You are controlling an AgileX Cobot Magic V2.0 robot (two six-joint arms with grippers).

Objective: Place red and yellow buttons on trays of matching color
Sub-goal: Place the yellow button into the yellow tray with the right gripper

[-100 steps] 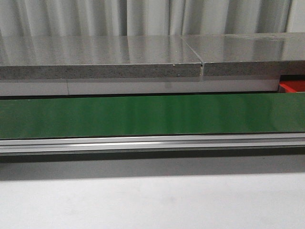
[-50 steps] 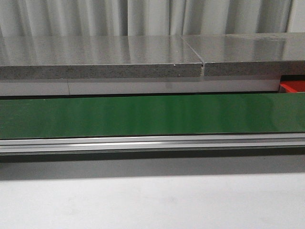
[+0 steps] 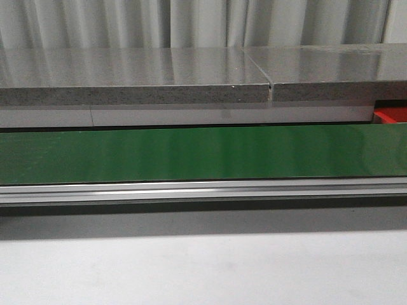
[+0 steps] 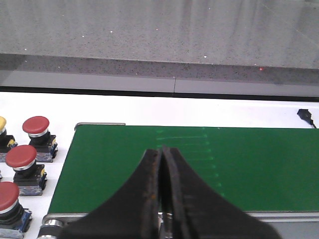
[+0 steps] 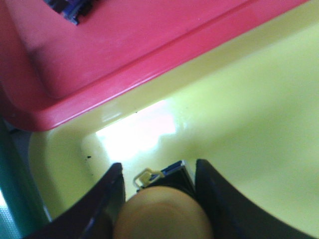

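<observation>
In the right wrist view my right gripper [image 5: 158, 191] is shut on a yellow button [image 5: 162, 214], its dark base and pale clip showing between the fingers. It hangs low inside the yellow tray [image 5: 239, 119], beside the red tray [image 5: 124, 45]. My left gripper [image 4: 162, 152] is shut with nothing in it, over the end of the green belt [image 4: 239, 164]. Three red buttons [image 4: 36, 125] [image 4: 21, 156] [image 4: 7, 195] stand on the white surface beside the belt, with the edge of a yellow button [image 4: 1, 123] next to them. No gripper shows in the front view.
The front view shows the green belt [image 3: 203, 152] with its metal rail [image 3: 203, 189], a grey stone counter [image 3: 133, 79] behind it and a corner of the red tray [image 3: 389, 115] at the far right. A small dark item [image 5: 70, 10] lies in the red tray.
</observation>
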